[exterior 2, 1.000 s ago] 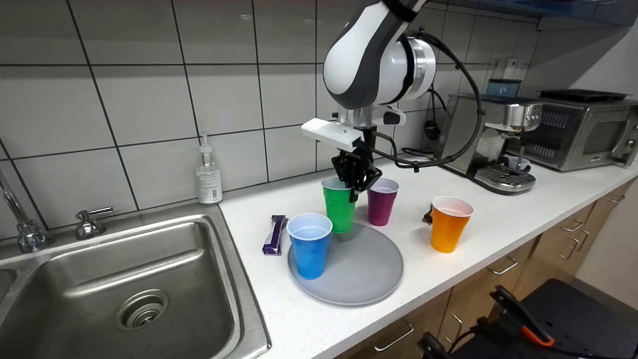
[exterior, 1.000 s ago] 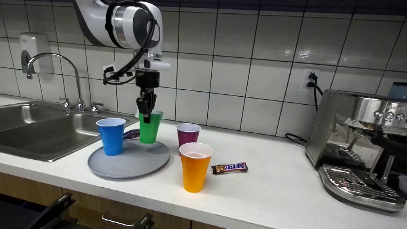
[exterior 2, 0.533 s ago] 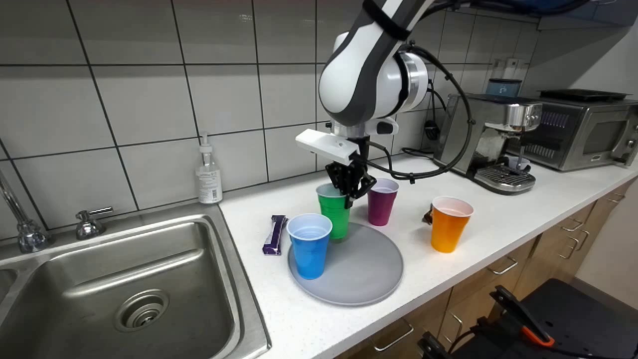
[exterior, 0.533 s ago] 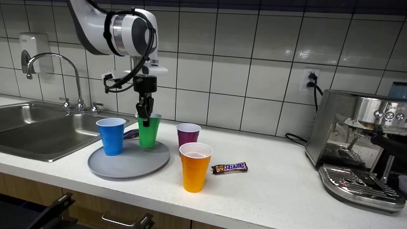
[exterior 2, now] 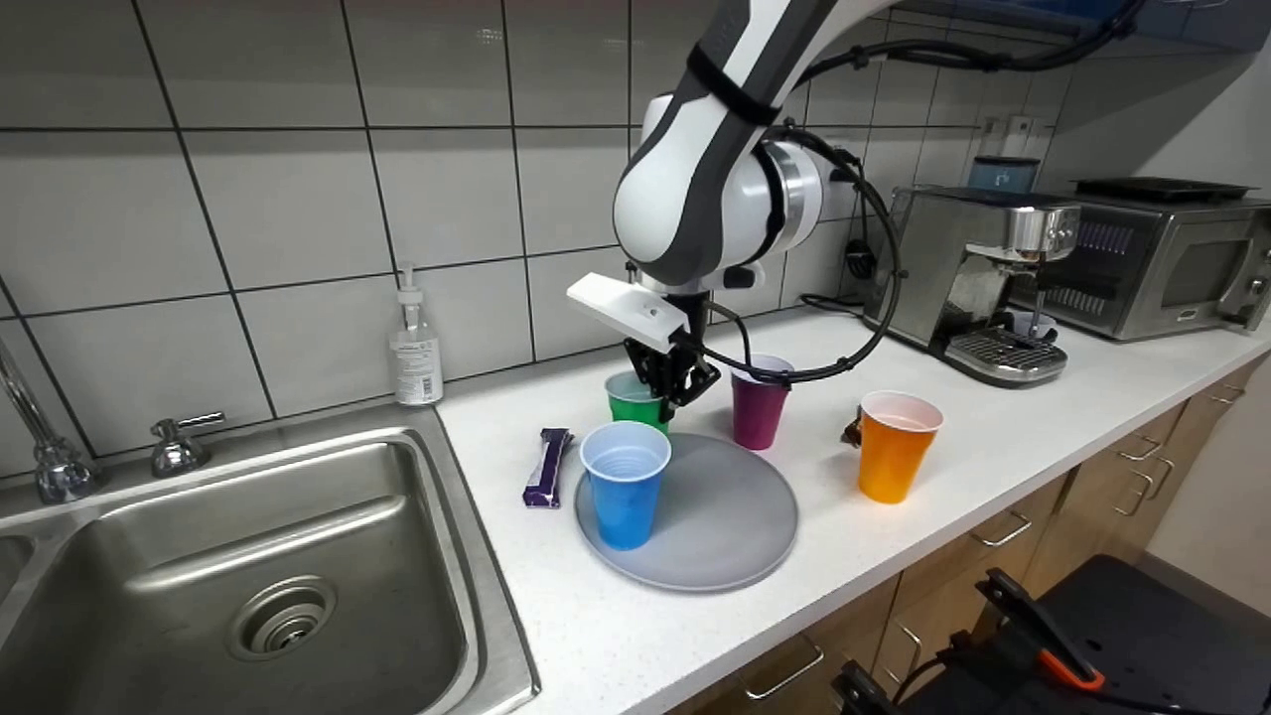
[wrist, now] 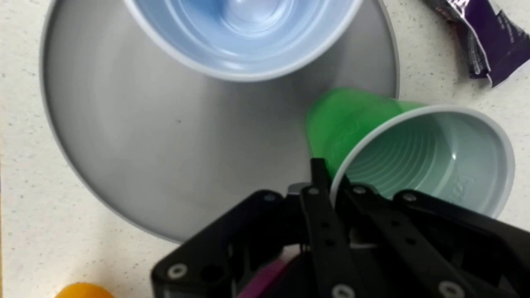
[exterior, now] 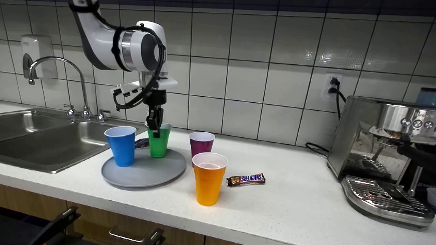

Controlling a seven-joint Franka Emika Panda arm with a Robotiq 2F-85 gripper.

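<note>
Tool (wrist: 333, 179) pinches green cup (wrist: 408, 147) — one of four.

Kitchen: steel sink (exterior 2: 228, 536), arched faucet (exterior: 84, 95), espresso machine (exterior: 374, 153); tiled wall (exterior: 245, 81) stands behind, wood-fronted drawers (exterior 2: 953, 556) run under the counter (exterior: 289, 200).

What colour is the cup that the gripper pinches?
The cup is green outside and paler inside; it shows best in the wrist view.

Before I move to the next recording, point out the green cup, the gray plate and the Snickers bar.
Green cup (wrist: 408, 153), wrist view, ribbed inner wall.
Gray plate (wrist: 186, 140), wrist view, bare top surface.
Snickers bar (exterior: 246, 179), in an exterior view, wrapper's middle.
</note>
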